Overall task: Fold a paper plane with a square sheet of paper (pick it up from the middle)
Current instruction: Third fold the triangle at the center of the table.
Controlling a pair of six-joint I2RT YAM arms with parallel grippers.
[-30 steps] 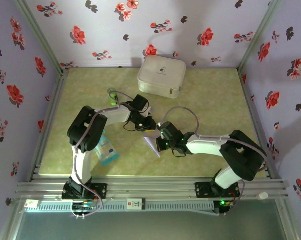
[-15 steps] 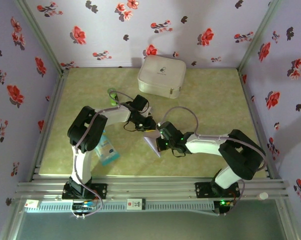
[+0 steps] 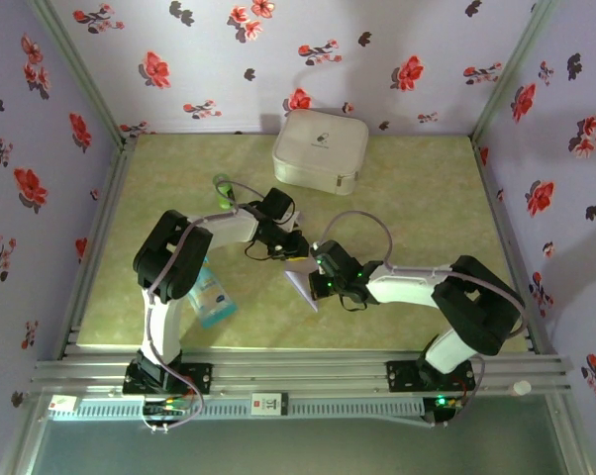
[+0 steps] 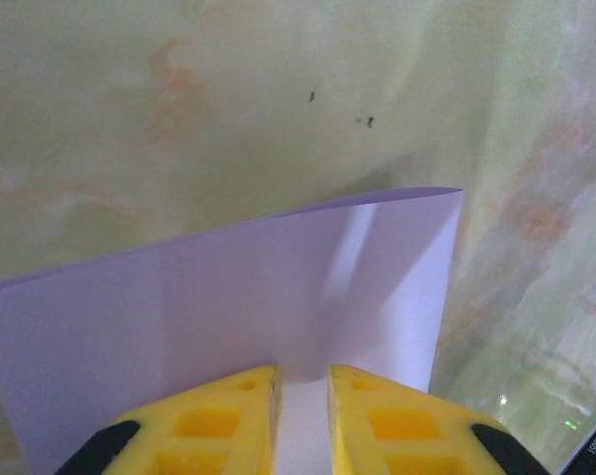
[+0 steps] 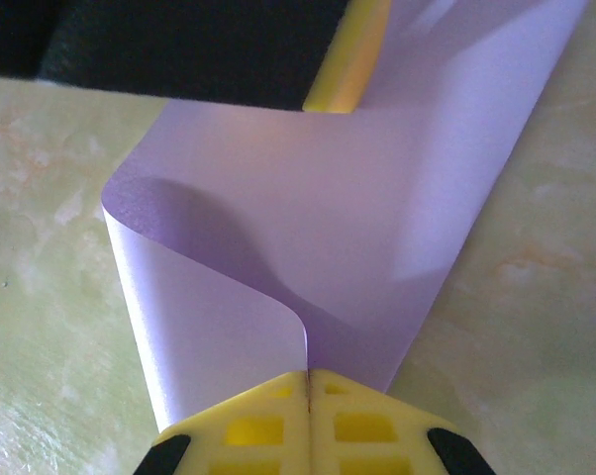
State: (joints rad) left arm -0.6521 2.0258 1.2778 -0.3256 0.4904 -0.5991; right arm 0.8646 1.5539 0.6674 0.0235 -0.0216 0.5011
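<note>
The square sheet of paper [image 3: 303, 280] lies at the middle of the counter [image 3: 427, 198], between the two pincers. It is thin, smooth and pale lavender, without any mark. In the top view it looks like a narrow pointed shape with its tip towards the near edge.

The left pincer [image 3: 290, 252] meets the sheet from the far left. In its wrist view its yellow fingers [image 4: 229, 421] stand a narrow gap apart, and paper [image 4: 229, 297] shows inside this gap. We cannot tell whether they press on it. In front of them the sheet spreads as a flat panel with a straight far edge and a sharp corner on the right.

The right pincer [image 3: 316, 281] meets the sheet from the right. In its wrist view the yellow fingers [image 5: 248, 426] are closed together, and a soft, rounded curl of the paper [image 5: 328, 198] runs into the seam between them, so this pincer [image 5: 308, 381] grips the sheet. The surface has a light sheen.

The counter is pale green with a marbled pattern. A white rounded case [image 3: 320, 148] rests at the far side, and a blue-and-white packet [image 3: 211, 299] lies at the near left.
</note>
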